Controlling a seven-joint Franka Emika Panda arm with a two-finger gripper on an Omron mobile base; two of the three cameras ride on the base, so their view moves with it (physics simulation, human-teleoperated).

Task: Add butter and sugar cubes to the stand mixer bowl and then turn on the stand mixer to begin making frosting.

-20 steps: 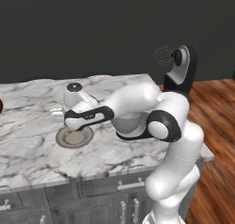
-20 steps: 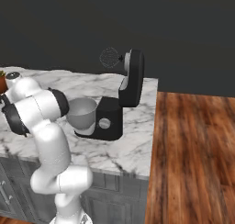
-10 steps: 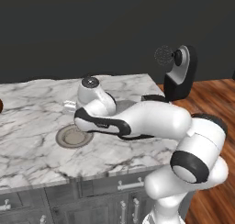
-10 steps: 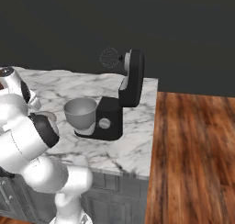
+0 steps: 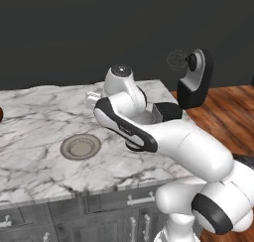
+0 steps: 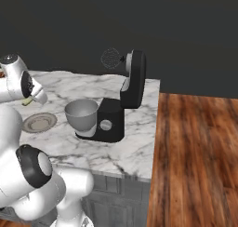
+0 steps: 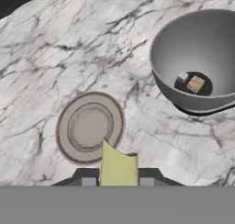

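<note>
Worktop (image 5: pixel 34 137): white marble with grey veining, polished, on an island of grey panelled cabinets (image 5: pixel 99 221) with metal handles. Floor (image 6: pixel 195 156) of reddish-brown wood planks to the right of the island. Dark, featureless wall behind.

Flat round grey plate (image 7: pixel 89 126) is seen lying on the marble, shallow, with a raised rim and a paler centre; nothing is seen on it. It also shows in the left base view (image 5: pixel 80 147) and the right base view (image 6: pixel 39 122).

Stand mixer (image 6: pixel 122 105): matt black body, head tilted up and back, wire whisk (image 6: pixel 110 57) raised clear in the air, silver round knob (image 6: pixel 106 125) on the base front. Stand mixer bowl (image 6: pixel 82 115) is seated on the mixer base, deep, smooth grey metal. In the hand view the bowl (image 7: pixel 197 48) sits near the plate but apart from it; on its bottom a tan-orange sugar cube (image 7: pixel 195 83) and a smaller pale lump just beside it are noted.

Butter (image 7: pixel 119 165): a pale-yellow stick with a ragged top edge, gripped between the nearly closed jaws of the gripper (image 7: pixel 117 181) and standing up between the dark fingertips. It is held in the air above the marble, its tip overlapping the plate's near rim in the hand view. In the right base view the butter (image 6: pixel 29 101) is glimpsed below the hand, over the worktop left of the bowl.
</note>
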